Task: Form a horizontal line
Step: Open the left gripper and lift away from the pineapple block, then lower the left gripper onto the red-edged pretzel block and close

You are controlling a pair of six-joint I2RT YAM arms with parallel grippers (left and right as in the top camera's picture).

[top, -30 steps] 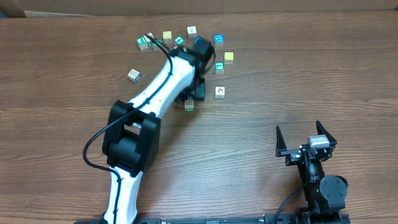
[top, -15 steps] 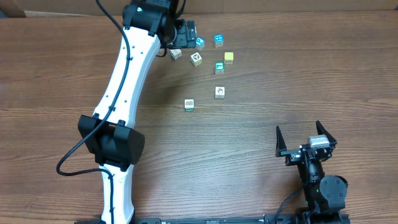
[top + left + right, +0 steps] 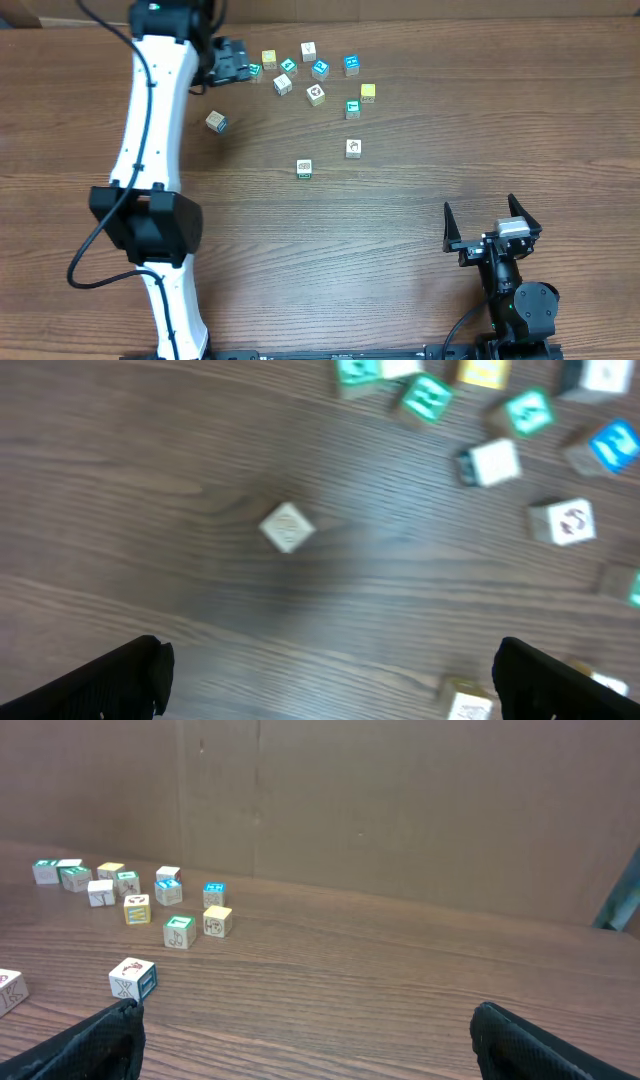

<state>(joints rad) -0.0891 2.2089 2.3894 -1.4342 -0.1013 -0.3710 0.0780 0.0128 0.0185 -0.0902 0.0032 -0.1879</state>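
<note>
While left gripper and right gripper gape empty, we judge the cube light, stiff, pinchable across flat faces.

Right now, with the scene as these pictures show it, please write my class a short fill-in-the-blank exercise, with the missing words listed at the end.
1. The arm stretched across to the cubes is the ___ one.
2. The left gripper and the right gripper both stand ___, with nothing between their fingers.
3. The table under the scattered cubes is made of ___.

Missing words: left; open; wood.
</note>
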